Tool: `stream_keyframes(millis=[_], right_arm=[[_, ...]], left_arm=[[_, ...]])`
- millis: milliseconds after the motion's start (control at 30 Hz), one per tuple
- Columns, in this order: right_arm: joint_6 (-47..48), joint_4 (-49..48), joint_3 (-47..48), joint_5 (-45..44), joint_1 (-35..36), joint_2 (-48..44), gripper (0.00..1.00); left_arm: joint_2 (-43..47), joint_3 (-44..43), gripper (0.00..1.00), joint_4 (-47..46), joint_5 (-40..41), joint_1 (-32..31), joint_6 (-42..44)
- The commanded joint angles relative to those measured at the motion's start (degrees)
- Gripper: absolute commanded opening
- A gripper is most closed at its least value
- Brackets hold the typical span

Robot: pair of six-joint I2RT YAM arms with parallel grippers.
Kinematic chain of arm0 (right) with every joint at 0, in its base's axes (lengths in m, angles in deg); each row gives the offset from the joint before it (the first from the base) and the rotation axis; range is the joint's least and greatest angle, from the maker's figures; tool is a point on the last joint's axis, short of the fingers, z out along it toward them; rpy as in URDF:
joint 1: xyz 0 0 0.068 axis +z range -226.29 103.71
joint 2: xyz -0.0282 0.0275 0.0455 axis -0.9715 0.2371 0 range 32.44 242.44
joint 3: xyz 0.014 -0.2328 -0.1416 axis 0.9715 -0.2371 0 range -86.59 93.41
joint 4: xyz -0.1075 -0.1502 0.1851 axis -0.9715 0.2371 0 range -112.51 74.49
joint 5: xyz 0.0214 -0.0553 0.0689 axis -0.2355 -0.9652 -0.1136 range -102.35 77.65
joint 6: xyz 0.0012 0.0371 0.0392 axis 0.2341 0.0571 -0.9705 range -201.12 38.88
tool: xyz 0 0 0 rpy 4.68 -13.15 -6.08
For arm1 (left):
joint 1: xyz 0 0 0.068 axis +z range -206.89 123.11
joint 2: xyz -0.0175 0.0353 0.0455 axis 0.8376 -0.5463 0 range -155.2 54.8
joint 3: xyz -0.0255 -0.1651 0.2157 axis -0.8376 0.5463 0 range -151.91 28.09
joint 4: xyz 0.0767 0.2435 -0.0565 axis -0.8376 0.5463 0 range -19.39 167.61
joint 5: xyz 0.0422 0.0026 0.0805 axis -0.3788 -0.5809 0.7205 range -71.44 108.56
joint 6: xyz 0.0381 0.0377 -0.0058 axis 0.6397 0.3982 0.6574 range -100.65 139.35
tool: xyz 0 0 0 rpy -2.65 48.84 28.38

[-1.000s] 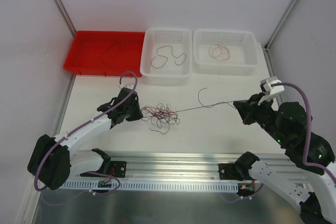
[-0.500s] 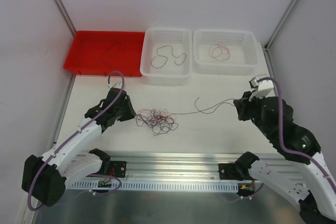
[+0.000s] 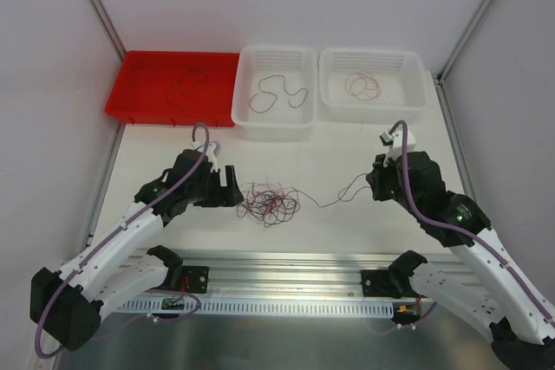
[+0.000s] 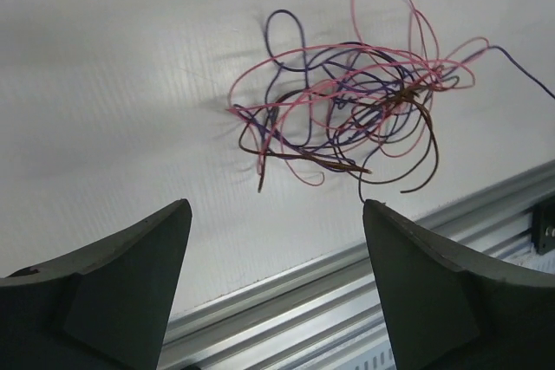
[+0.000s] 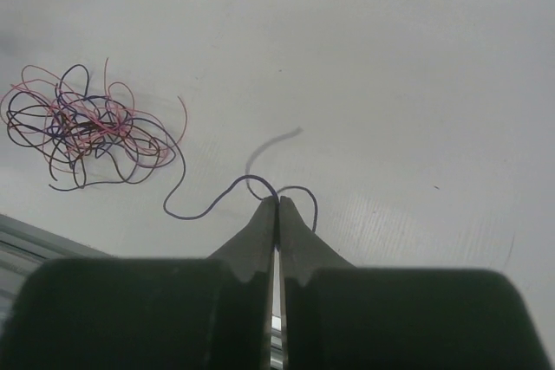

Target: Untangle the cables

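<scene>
Tangle of cables (image 3: 269, 204) lies on the white table (image 3: 347, 140) near the middle of my overhead view. It is a loose knot of red, black and dark purple wires looped over one another.

At 9 o'clock from the knot, just beside it, is my left claw (image 3: 232, 186). It is released, with its jaws spread wide and nothing between them. The left wrist camera confirms this. The two dark fingers (image 4: 130, 266) stand well apart, and the knot (image 4: 347, 101) rests on the table ahead of them, untouched.

At 3 o'clock, well apart from the knot, is my right claw (image 3: 375, 184). It is clenched on one dark purple strand (image 3: 334, 199). That strand runs slack in a shallow curve from the knot's 3 o'clock side across to the fingertips. In the right wrist view the jaws (image 5: 277, 204) are pressed together on the strand (image 5: 204, 210), and a short end loops out past the tips toward 3 o'clock.

Three containers sit in a row at 12 o'clock from the knot:
- A red tray (image 3: 139, 115) toward 11 o'clock holds a dark wire (image 3: 186, 86).
- A middle white basket (image 3: 273, 130) holds a black wire (image 3: 279, 93).
- A right white basket (image 3: 373, 113) toward 1 o'clock holds a red wire (image 3: 362, 86).

At 6 o'clock an aluminium rail (image 3: 286, 266) carries both arm bases.
</scene>
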Motion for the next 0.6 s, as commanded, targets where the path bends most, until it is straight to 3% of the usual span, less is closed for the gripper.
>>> stream_keyframes(millis=[0,267,567], right_arm=[[-0.97,-3.11,1.09,3.57,-0.32,-0.28,0.01],[-1.06,-4.87,-0.40,7.01,-0.32,0.25,0.01],[-2.55,-6.89,-1.98,9.21,-0.32,0.69,0.01]], left_arm=[[-3.60,-6.32,0.81,-0.90,-0.77,-5.62,8.10],[-18.44,-16.60,0.79,-3.27,3.55,-12.50,26.80],[-31.02,-22.85,0.62,-4.86,5.14,-14.88,38.17]])
